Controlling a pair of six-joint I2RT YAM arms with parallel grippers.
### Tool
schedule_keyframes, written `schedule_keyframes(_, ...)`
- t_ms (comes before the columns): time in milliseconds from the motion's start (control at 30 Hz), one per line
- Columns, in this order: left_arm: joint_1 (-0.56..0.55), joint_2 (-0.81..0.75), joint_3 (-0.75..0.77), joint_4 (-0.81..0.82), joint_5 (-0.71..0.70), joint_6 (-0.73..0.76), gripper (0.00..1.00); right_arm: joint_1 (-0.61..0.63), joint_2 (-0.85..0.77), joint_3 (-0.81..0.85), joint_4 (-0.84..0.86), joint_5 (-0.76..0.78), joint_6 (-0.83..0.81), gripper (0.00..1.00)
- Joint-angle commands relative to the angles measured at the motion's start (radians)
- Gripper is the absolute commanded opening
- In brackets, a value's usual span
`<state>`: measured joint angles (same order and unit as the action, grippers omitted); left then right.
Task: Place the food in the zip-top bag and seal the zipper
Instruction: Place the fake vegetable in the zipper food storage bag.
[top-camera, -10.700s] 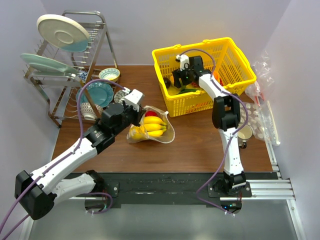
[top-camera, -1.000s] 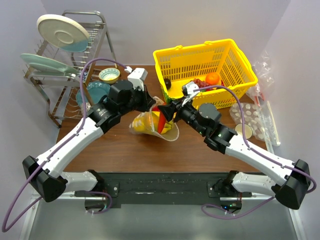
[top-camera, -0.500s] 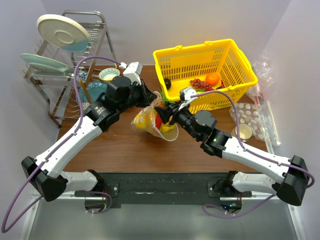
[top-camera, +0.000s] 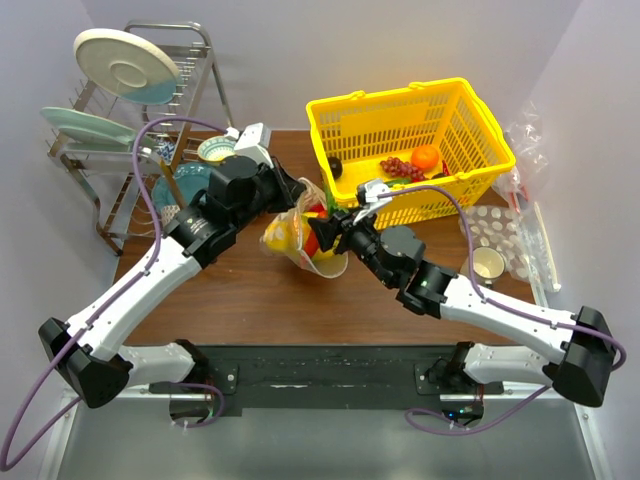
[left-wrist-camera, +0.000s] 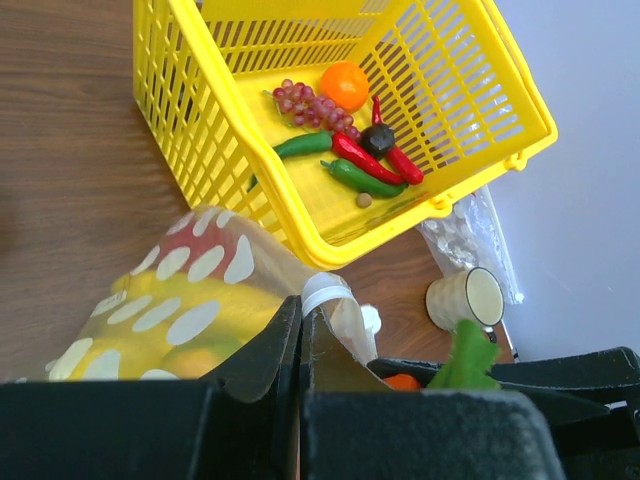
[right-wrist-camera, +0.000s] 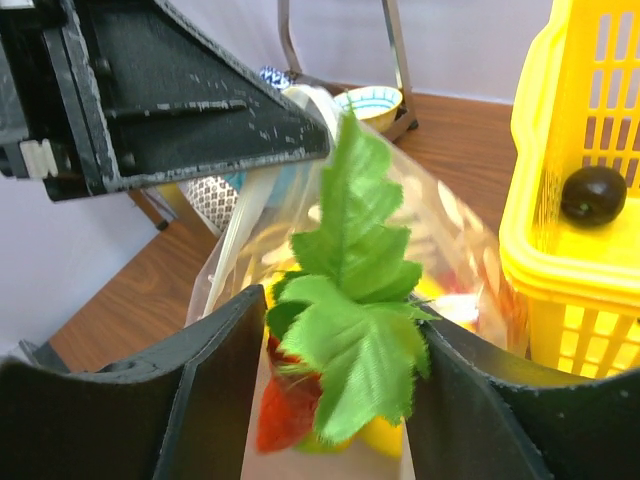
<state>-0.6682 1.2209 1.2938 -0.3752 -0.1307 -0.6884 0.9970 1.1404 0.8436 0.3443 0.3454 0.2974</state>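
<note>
- Step in hand, as judged: loading of the bag (left-wrist-camera: 200, 290); sealing is not yet begun.
- Left jaws: clamped shut on the bag's upper rim, by which the mouth is held up and open.
- Right jaws: set about half apart, with a leafy red-orange fruit (right-wrist-camera: 345, 330) held between them.
- Fruit position: just over the open mouth, with its leaves upright between the jaws and its body below their tips.
- A banana (top-camera: 282, 237) is noted inside the bag.
- Next move, as judged: the fruit is to be released into the bag, and the right jaws drawn clear without snagging the film.
- Green vegetables (left-wrist-camera: 362, 180) are noted in the basket (left-wrist-camera: 330, 258).
- The zipper (right-wrist-camera: 240, 240) is unpressed.
</note>
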Motion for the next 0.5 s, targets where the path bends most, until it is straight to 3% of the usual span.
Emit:
schedule_keyframes(0, 0.004, -0.043, -0.002, 0.09, -0.043, 0.009, 0.0, 0.006, -0.067, 0.015, -0.071, -0.035, 0.026, 0.56)
schedule_keyframes(100, 0.005, -0.046, -0.007, 0.09, -0.044, 0.015, 0.0, 0.006, -0.106, 0.005, -0.123, -0.049, 0.035, 0.52)
schedule_keyframes(200, 0.004, -0.046, -0.008, 0.09, -0.044, 0.024, 0.0, 0.006, -0.149, -0.011, -0.172, -0.049, 0.048, 0.41)
schedule_keyframes(267, 0.005, -0.047, -0.011, 0.091, -0.043, 0.029, 0.0, 0.006, -0.168, -0.023, -0.191, -0.051, 0.051, 0.2)
schedule_keyframes(367, 0.004, -0.05, -0.014, 0.093, -0.041, 0.032, 0.0, 0.006, -0.183, -0.023, -0.228, -0.071, 0.051, 0.07)
schedule_keyframes(467, 0.004, -0.05, -0.013, 0.094, -0.041, 0.032, 0.0, 0.006, -0.174, -0.024, -0.245, -0.108, 0.051, 0.06)
